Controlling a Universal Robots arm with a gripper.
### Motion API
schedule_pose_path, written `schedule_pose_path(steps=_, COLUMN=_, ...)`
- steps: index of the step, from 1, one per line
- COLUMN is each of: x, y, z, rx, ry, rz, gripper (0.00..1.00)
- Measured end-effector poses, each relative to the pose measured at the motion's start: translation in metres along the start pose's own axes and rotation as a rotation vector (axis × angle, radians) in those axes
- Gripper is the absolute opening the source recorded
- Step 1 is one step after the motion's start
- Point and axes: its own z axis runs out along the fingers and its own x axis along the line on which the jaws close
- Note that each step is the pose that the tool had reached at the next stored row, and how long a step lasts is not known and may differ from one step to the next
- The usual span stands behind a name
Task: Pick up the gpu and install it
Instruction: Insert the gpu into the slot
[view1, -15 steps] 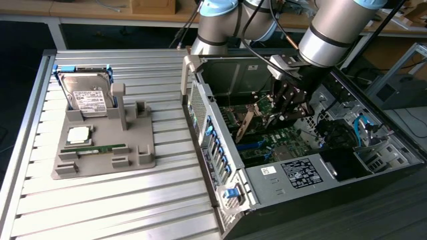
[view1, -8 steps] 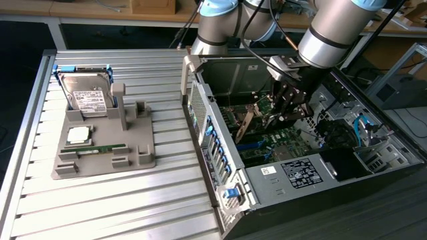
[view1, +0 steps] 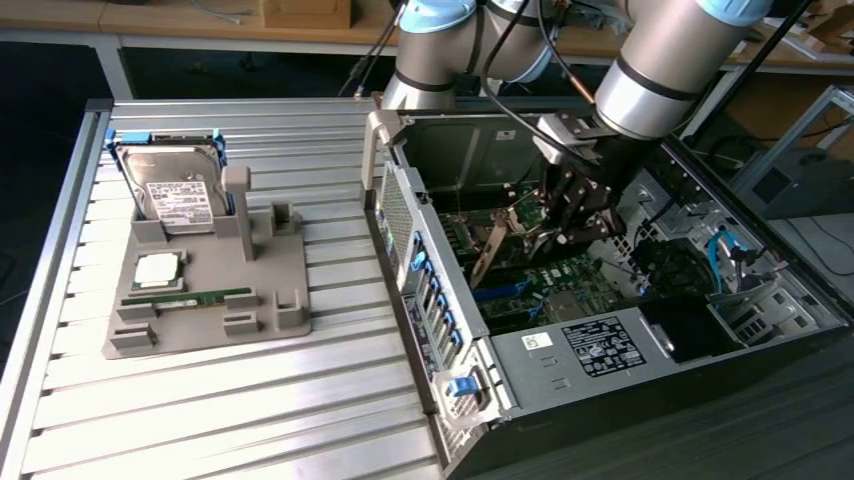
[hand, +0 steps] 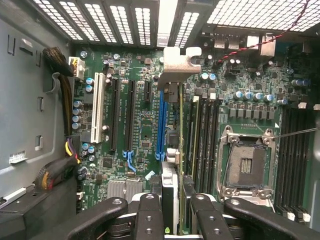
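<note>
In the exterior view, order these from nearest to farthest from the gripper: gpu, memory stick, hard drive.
1. gpu: inside the case, held in the gripper.
2. memory stick and hard drive: both on the grey holder at the view's left, too close to call.

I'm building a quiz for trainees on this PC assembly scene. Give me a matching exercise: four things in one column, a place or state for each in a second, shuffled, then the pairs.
Things:
1. gpu
2. hard drive
3. memory stick
4. pincer

Places or states:
A. lying flat, low on the grey holder on the table
B. standing in the grey holder's blue-edged slot
C. inside the open computer case, above the motherboard
D. shut on the card's edge, seen in the wrist view

Pairs: 1-C, 2-B, 3-A, 4-D
</note>
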Motion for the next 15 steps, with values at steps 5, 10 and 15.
schedule_pose_path(steps=5, x=0.0002, y=0.0, z=0.0016, rx=0.0, ry=0.0, rz=0.0, gripper=0.27)
schedule_pose_path(steps=10, x=0.0004, y=-0.0001, z=0.0035, rx=0.0, ry=0.0, rz=0.0, gripper=0.27)
schedule_pose_path(steps=15, x=0.0006, y=-0.0001, z=0.0053, rx=0.0, ry=-0.0001, rz=0.0, gripper=0.27)
